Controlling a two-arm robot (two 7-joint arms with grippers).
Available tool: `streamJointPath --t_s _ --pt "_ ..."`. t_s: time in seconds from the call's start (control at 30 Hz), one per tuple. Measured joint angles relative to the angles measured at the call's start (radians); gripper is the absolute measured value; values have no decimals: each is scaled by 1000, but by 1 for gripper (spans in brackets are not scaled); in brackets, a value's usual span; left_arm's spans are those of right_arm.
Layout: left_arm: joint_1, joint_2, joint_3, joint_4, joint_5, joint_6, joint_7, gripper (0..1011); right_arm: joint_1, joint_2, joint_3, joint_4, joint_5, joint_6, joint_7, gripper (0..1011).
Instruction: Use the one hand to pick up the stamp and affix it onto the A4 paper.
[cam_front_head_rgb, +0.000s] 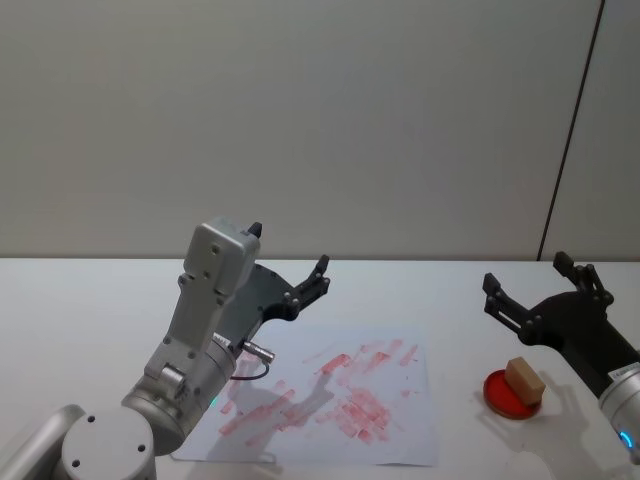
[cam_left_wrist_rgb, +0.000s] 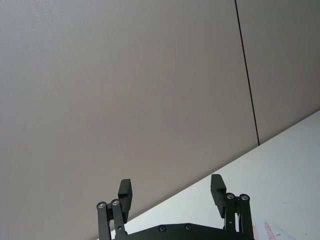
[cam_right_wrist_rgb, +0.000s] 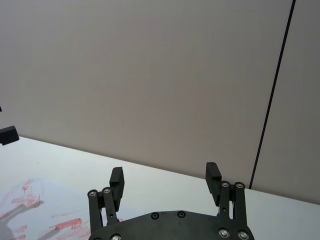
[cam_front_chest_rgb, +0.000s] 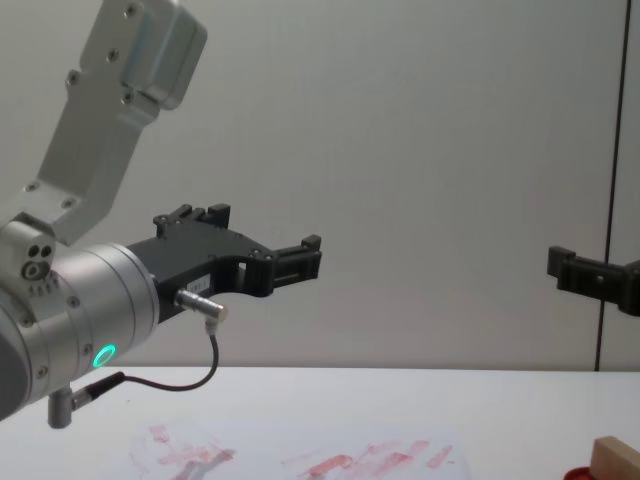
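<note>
The stamp (cam_front_head_rgb: 524, 381) sat on a round red disc (cam_front_head_rgb: 497, 392) in the lower right of the head view. It was a small tan wood block. Its long side ran on a slant, from upper left down to lower right in that view. In the chest view the stamp (cam_front_chest_rgb: 617, 458) peeked in at the lower right corner.

The right gripper (cam_front_head_rgb: 526, 272) was the near one. It showed just above the stamp in the head view. Its fingers were spread wide apart and held nothing. They pointed up and away at the wall, not down at the block, so the stamp lay below and behind the fingertips. The gripper probably hung well above the table, though its height was hard to judge. To reach the stamp it would likely need to tip down and come back toward the lower edge.

The A4 paper (cam_front_head_rgb: 415, 425) lay left of the disc, near but not touching it, with red ink marks on it. The left gripper (cam_front_head_rgb: 289, 248) was raised over the paper's upper left part. Its fingers were also wide apart and empty, far from the stamp.
</note>
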Motion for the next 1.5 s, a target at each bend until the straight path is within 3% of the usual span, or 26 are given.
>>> streamJointPath --t_s 1.5 --pt "0 0 0 0 0 0 0 1002 0 0 0 0 0 0 0 1001"
